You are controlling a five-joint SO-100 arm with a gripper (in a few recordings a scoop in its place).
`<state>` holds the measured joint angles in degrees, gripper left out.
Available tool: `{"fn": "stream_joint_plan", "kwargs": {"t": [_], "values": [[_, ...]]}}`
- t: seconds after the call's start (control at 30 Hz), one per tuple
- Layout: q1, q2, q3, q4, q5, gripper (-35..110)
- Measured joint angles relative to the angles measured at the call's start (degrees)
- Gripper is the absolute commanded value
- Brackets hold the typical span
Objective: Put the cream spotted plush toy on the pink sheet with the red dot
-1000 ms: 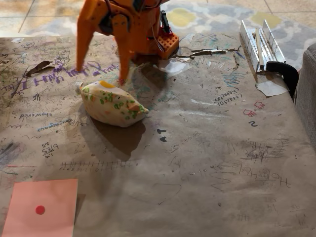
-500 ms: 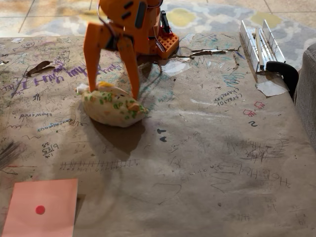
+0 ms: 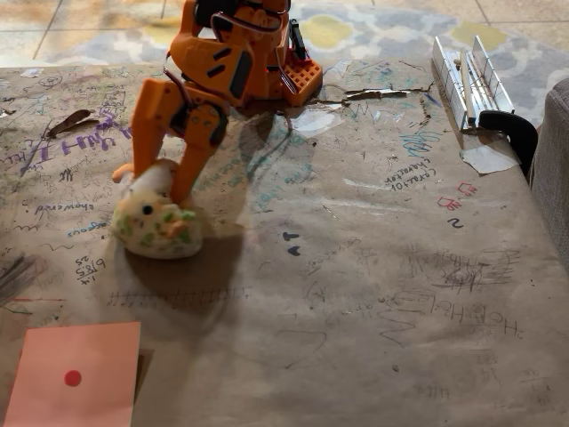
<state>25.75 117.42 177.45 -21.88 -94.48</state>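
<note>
1. The orange gripper point(image 3: 158, 182) comes down from the arm at the top of the fixed view, and its jaws are clamped on the cream spotted plush toy point(image 3: 156, 224), one finger on each side of its upper part.
2. The plush toy sits at the left of the counter point(image 3: 373, 294). Whether its underside touches the scribbled paper cover or hangs just above it, I cannot tell.
3. The grip is high on the soft body, probably so the toy hangs below the fingers and can be carried without dragging.
4. The pink sheet with the red dot point(image 3: 76, 374) lies flat at the lower left corner, bare, well apart from the toy and nearer the camera.
5. The carry to the sheet is not yet done.
</note>
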Motion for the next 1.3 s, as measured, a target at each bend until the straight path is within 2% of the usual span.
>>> {"fn": "stream_joint_plan", "kwargs": {"t": [0.17, 0.33, 0.4, 0.47, 0.57, 0.67, 0.7, 0.77, 0.83, 1.0, 1.07, 1.17, 1.3], "values": [[-0.44, 23.47, 0.62, 2.64, 16.0, 0], [-2.11, 54.58, -5.54, 21.8, 29.09, 0], [-2.81, 64.86, -5.8, 23.64, 34.1, 0], [-3.96, 70.49, -4.31, 17.4, 38.85, 0], [-6.59, 73.13, 1.14, -1.58, 42.1, 0], [-8.88, 73.92, 1.14, -20.39, 40.78, 0], [-9.23, 74.36, 0.0, -24.61, 40.34, 0], [-8.88, 75.67, -4.92, -25.14, 40.08, 0], [-8.44, 75.67, -13.8, -16.35, 41.22, 0], [-10.9, 75.85, -36.65, 20.83, 42.63, 0], [-11.95, 75.23, -42.54, 31.64, 41.57, 0], [-13.18, 75.76, -47.9, 36.91, 39.37, 0], [-14.41, 75.85, -53.0, 37.79, 36.65, 0]]}}
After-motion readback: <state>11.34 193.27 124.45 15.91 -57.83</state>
